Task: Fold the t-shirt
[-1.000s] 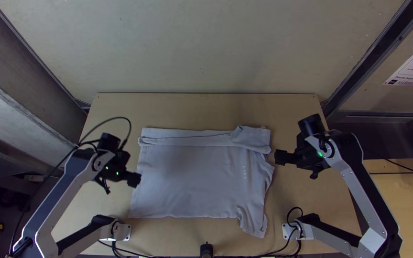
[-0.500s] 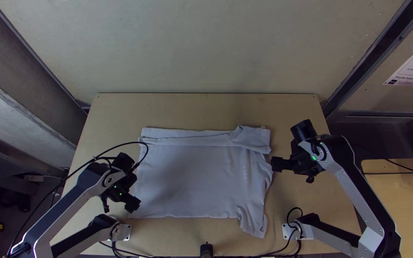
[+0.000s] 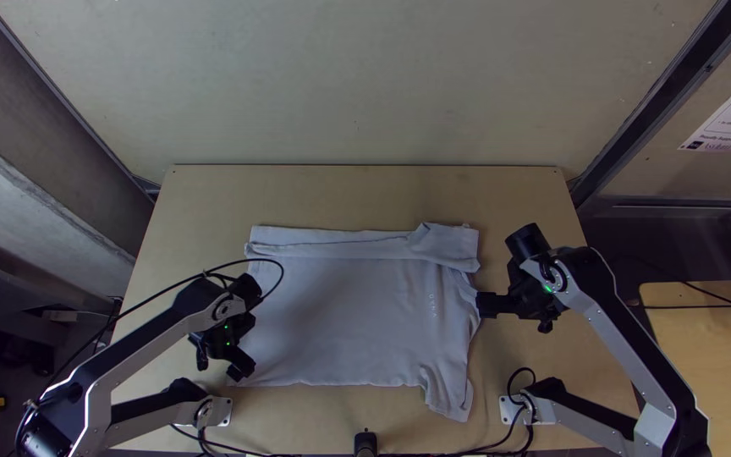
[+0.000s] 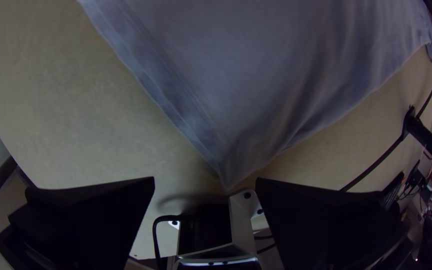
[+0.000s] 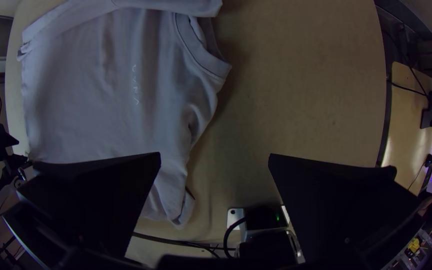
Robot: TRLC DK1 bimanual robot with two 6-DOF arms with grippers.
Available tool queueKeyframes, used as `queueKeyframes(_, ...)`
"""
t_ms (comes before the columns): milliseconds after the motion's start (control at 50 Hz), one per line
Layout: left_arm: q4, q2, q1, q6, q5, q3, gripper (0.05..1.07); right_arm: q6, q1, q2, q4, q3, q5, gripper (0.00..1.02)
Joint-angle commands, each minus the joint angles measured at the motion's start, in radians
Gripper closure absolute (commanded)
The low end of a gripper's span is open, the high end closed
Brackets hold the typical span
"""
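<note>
Left gripper (image 4: pixel 205 178) and right gripper (image 5: pixel 215 154) are easing toward table's (image 3: pixel 365 195) near edge, jaws gaping on both. Shirt (image 3: pixel 344 309) is lying mid-table, far-side strip folded in. Probably lining up near-side fold; next is needing both lowering, pinching, folding toward table's far edge.

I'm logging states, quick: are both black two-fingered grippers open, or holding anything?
Left gripper: open, holding nothing, near a corner of the pale fabric t-shirt.
Right gripper: open, holding nothing, near the collar.
</note>
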Motion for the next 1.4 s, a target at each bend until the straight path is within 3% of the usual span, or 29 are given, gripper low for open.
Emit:
queueKeyframes(0,-0.023,0.059,-0.037,-0.02,-0.007,-0.024,0.11,-0.029,-0.007,0.008,-0.018,-0.03,-0.005,0.03)
queueKeyframes(360,0.014,0.286,-0.126,-0.062,-0.002,-0.021,0.13,-0.081,-0.044,0.015,-0.018,-0.039,-0.005,0.03)
queueKeyframes(460,0.018,0.314,-0.141,-0.063,0.008,-0.018,0.32,-0.093,-0.059,0.015,-0.018,-0.042,-0.005,0.03)
queueKeyframes(580,0.037,0.328,-0.181,-0.062,0.01,-0.018,0.67,-0.106,-0.062,0.014,-0.018,-0.056,-0.005,0.03)
queueKeyframes(680,0.054,0.337,-0.186,-0.056,0.042,-0.02,0.85,-0.11,-0.059,0.009,-0.021,-0.082,-0.008,0.03)
queueKeyframes(740,0.06,0.331,-0.186,-0.051,0.051,-0.016,1.05,-0.11,-0.052,0.014,-0.05,-0.096,-0.054,0.04)
queueKeyframes(780,0.074,0.324,-0.187,-0.046,0.053,-0.021,1.04,-0.11,-0.044,0.028,-0.084,-0.101,-0.097,0.04)
queueKeyframes(1040,0.074,0.277,-0.183,-0.026,0.068,-0.01,1.04,-0.063,0.145,0.078,-0.083,-0.242,-0.102,0.04)
queueKeyframes(1300,0.051,0.232,-0.144,-0.008,0.068,0.013,1.04,-0.073,0.211,0.156,-0.014,-0.292,-0.142,0.07)
queueKeyframes(1380,0.031,0.214,-0.127,0.003,0.064,0.017,1.04,-0.073,0.232,0.187,0.0,-0.291,-0.154,0.13)
